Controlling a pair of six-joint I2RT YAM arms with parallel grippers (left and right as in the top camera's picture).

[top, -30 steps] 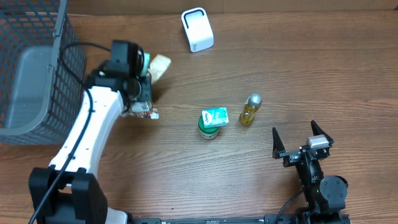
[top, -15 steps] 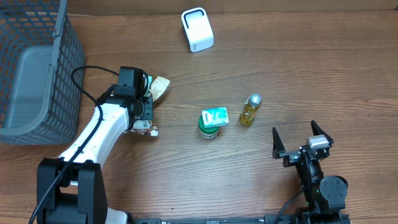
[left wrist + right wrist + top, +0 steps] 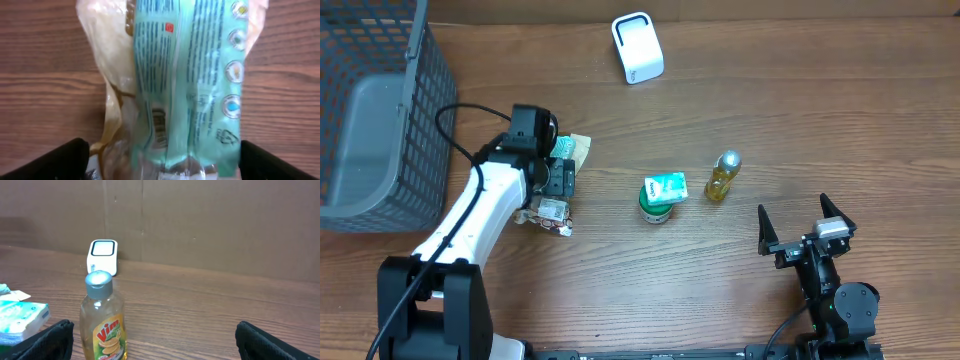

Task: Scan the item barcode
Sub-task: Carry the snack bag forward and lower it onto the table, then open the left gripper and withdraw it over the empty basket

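Observation:
The item is a crinkly teal-and-cream snack packet with small print. It lies flat on the wooden table, its two ends showing from under my left wrist. My left gripper hangs over it, open. In the left wrist view the gripper has its black fingertips standing wide to either side of the packet. The white scanner stands at the back of the table and also shows in the right wrist view. My right gripper rests open and empty near the front right.
A yellow Vim bottle stands mid-table, close ahead of the right gripper. A teal box sits on a green jar. A grey wire basket fills the far left corner.
The left gripper has gone from shut to open. The packet has dropped out of its hold and now lies lower on the table. The right arm has not moved.

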